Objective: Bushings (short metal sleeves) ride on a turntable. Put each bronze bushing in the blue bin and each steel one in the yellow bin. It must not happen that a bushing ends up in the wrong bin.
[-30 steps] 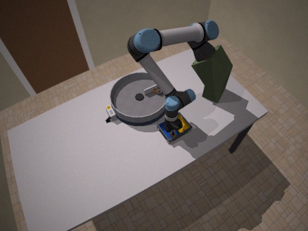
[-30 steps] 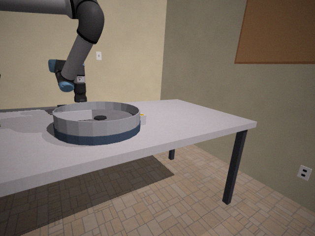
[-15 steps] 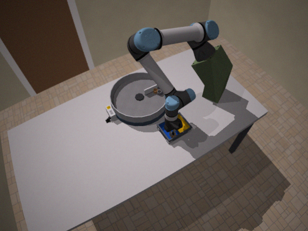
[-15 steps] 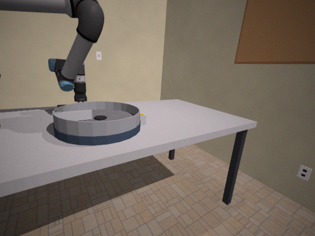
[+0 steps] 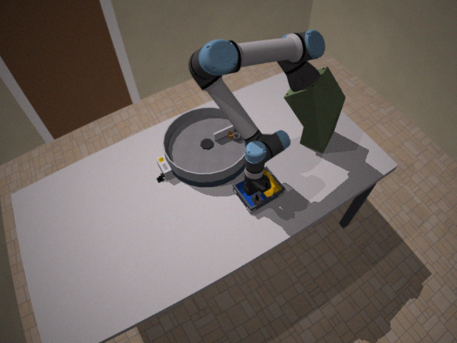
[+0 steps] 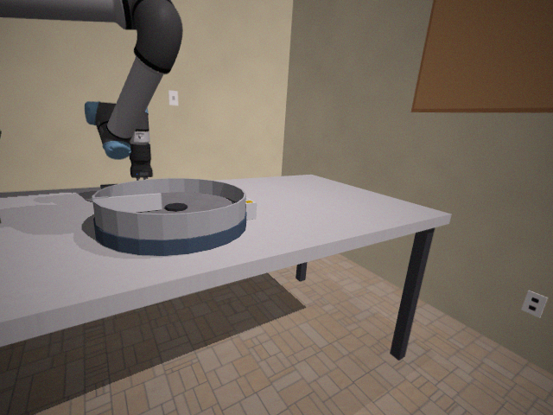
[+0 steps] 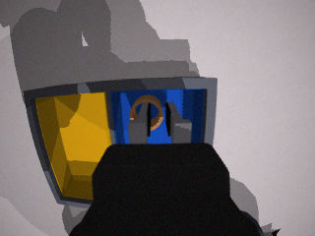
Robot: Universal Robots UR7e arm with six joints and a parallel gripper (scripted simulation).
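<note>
A brown door (image 5: pixel 66 62) is framed in white in the wall. A light switch (image 6: pixel 173 98) is mounted on the pale wall, and an outlet (image 6: pixel 534 303) is set low beneath a brown panel (image 6: pixel 486 58).
</note>
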